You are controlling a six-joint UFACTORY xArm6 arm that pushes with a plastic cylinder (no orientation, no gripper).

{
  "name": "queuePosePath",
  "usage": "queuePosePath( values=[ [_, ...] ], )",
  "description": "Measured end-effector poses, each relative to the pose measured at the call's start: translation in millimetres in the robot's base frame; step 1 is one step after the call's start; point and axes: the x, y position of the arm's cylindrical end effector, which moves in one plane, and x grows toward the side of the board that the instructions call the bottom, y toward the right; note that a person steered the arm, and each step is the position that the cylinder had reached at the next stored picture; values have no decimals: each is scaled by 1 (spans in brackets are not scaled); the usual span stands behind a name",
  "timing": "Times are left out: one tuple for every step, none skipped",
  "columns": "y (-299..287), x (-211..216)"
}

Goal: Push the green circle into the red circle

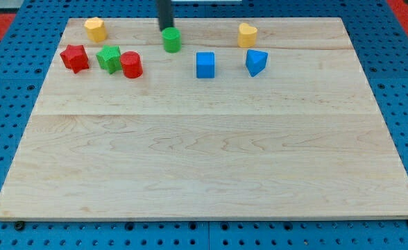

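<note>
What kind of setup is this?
Likely a lab tabletop pushing rig: a wooden board on blue pegboard, small coloured blocks like the green circle and red circle, my tip behind the green one.

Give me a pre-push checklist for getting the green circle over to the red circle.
1. Tip placement: my tip sits just above the green circle toward the view's top, touching or nearly so. Contact: cannot tell.
2. Push side: the red circle lies toward the view's lower left; my tip is at the top, not the upper right. Not ok.
3. Path between the two circles: bare board. Ok.
4. Neighbours: the green star touches or almost touches the red circle, so it may get shoved. Not ok.
5. Blue cube and yellow block stand off the line. Ok.
</note>
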Motion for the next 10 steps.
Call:
queuePosePath(
  values=[
    [14, 17],
    [7, 39],
    [-40, 42],
    [-47, 69],
    [-64, 73],
    [-49, 72],
    [-38, 72],
    [-38, 72],
    [-37, 72],
    [-26, 72]
  ],
)
